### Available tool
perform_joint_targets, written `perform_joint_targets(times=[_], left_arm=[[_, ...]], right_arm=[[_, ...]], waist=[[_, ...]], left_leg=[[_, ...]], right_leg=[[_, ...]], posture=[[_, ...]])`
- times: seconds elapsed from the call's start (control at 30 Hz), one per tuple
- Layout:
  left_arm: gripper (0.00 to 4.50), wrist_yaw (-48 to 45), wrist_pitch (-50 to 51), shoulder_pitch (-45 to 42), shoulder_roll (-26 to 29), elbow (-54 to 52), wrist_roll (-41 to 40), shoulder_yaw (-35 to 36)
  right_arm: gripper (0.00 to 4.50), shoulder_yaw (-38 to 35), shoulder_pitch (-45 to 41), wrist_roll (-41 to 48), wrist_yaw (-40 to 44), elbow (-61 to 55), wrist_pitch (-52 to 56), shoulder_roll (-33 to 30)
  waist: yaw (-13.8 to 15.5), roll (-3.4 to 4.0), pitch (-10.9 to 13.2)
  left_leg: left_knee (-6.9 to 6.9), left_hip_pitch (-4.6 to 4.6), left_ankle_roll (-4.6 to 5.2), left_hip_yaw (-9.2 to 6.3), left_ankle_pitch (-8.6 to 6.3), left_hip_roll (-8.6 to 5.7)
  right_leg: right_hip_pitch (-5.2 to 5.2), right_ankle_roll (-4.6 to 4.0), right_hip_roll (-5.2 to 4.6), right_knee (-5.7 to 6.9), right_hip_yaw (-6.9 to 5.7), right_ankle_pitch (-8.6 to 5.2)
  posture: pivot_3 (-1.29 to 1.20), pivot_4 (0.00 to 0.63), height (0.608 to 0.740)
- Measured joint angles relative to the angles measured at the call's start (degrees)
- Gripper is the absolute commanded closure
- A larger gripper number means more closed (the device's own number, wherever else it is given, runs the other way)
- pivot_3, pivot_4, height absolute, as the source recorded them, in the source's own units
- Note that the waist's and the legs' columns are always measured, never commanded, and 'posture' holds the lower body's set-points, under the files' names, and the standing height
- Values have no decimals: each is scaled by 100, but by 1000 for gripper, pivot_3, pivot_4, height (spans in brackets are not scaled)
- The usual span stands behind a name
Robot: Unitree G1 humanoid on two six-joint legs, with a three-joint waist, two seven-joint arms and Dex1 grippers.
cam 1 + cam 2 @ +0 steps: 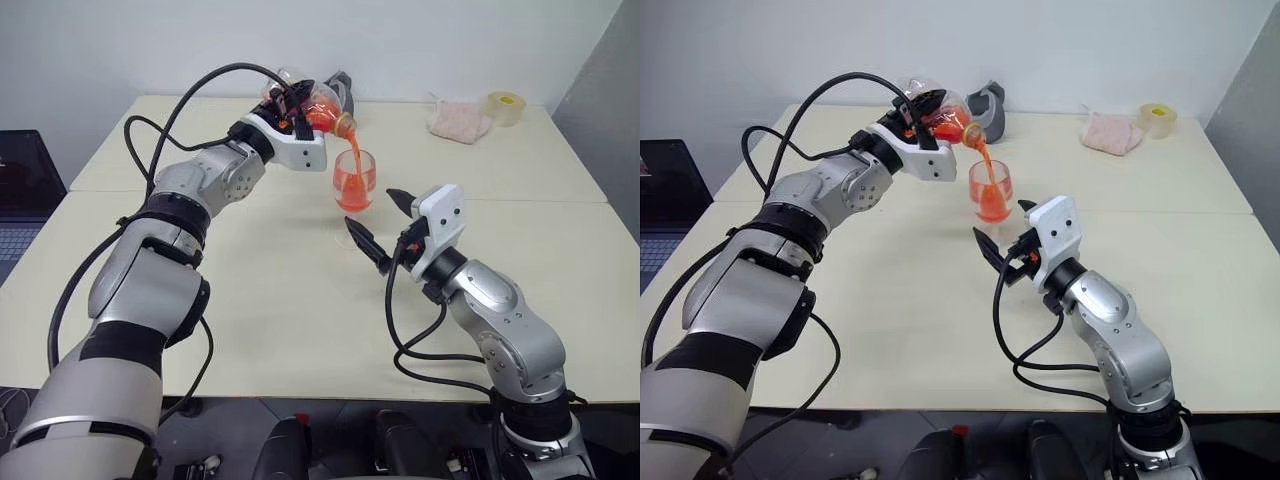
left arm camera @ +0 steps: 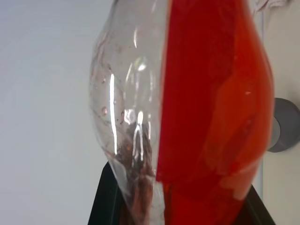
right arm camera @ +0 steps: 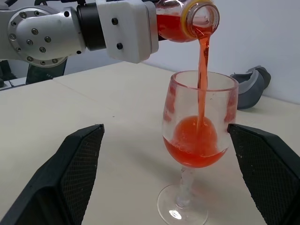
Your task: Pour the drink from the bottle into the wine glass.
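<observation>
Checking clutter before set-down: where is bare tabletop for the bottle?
Bare table lies below the left arm. Crowded: the wine glass, with the open right gripper near it, and the back edge by the pink cloth and tape roll.

You face a pale cream table (image 1: 250, 330), made of sections pushed together with visible seams, standing against a plain white wall (image 1: 420, 40). A grey wall panel (image 1: 610, 120) rises at the right. Dark floor (image 1: 230, 420) shows below the table's near edge.

Cream table (image 1: 250, 290): wine glass (image 1: 354, 182), cloth (image 1: 459, 121), tape roll (image 1: 507, 107).
</observation>
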Motion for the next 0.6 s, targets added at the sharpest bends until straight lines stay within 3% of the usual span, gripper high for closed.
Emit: perform_joint_targets(times=[0.6], left_arm=[[3601, 64, 9, -30, 19, 61, 11, -3]], right_arm=[[0, -1, 0, -44, 13, 0, -17, 1]], waist=[[0, 0, 0]], left_leg=[[1, 0, 0, 0, 0, 0]], right_leg=[[0, 0, 0, 0, 0, 0]], posture=[[0, 150, 740]])
